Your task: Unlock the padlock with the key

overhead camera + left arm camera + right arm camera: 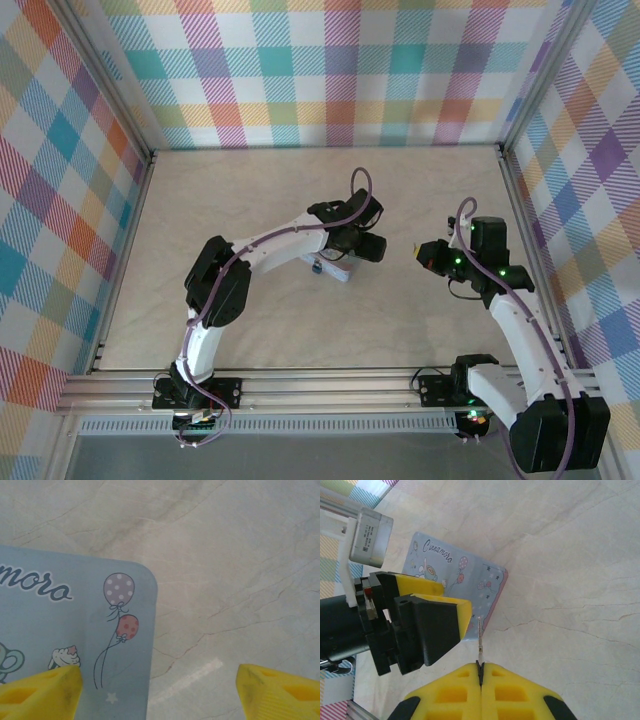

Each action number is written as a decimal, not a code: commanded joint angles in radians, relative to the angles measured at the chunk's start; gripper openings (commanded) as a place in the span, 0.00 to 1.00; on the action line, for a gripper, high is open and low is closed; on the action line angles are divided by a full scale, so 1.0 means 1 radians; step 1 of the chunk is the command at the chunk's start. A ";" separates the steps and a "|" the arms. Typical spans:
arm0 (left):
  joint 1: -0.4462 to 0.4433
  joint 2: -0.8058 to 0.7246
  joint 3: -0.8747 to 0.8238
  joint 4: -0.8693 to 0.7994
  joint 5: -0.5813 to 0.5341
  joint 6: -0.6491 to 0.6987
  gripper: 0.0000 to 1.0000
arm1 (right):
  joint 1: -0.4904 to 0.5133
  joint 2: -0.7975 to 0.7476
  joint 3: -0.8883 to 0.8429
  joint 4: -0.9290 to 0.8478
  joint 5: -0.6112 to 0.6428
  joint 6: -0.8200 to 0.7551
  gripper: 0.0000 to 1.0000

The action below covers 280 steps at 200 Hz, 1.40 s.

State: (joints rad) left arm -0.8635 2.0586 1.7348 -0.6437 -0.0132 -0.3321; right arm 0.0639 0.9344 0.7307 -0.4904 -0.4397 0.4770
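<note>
The right gripper (481, 674) has its two yellow fingers pressed flat together, and the key (480, 641) is pinched in the seam between them. It is a thin, dark sliver of metal standing straight out past the fingertips, its free end pointing toward the near edge of the light-blue tin (472, 577). The tin lies flat on the pale marbled table (240, 580), printed with balloons, a cupcake and looping script.

The left gripper (160, 697) hangs over that tin with its jaws spread wide and nothing between them. In the left wrist view one yellow fingertip (45, 695) sits over the tin's printed lid, close to a rounded corner, while the other is well off to the side above bare table.

From the right wrist camera the left gripper's black body and yellow pads stand just beside the key's tip, near but apart from it. From above, the two arms face each other across the middle of the table, inside plaid walls (300, 70).
</note>
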 commanded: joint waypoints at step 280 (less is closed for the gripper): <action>0.375 -0.722 -1.055 0.713 0.332 0.037 0.79 | 0.337 0.674 0.179 0.665 -0.180 0.167 0.00</action>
State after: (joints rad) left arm -0.5003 1.3094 0.7006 -0.0017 0.2863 -0.3168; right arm 0.3717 1.5459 0.8356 0.0853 -0.6090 0.6212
